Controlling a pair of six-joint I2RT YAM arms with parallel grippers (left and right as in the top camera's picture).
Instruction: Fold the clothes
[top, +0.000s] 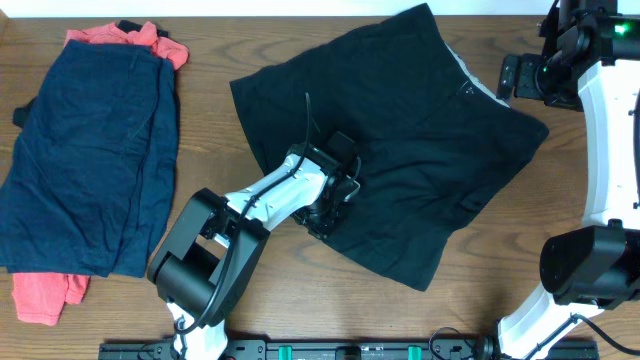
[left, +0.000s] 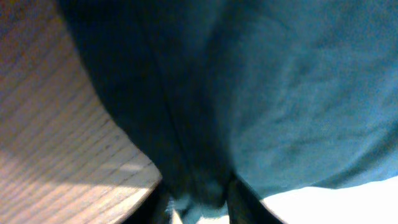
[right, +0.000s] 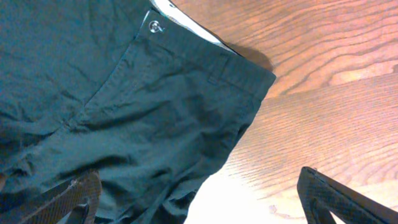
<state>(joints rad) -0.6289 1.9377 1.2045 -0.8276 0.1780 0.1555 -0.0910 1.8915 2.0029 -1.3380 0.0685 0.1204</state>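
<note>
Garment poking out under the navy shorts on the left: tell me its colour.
Coral-red garment, showing above and below the navy shorts; clearest in the overhead view.

overhead looks straight down, both wrist views close on black shorts (top: 420, 150)

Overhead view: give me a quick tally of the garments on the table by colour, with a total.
Black shorts: 1, spread mid-table
Navy shorts: 1, on the pile at the left
Coral-red piece: 1, under the navy shorts, showing at the top and bottom of the pile
Black piece: 1, poking out of the pile at the left
Total: at least 4 garments
</note>
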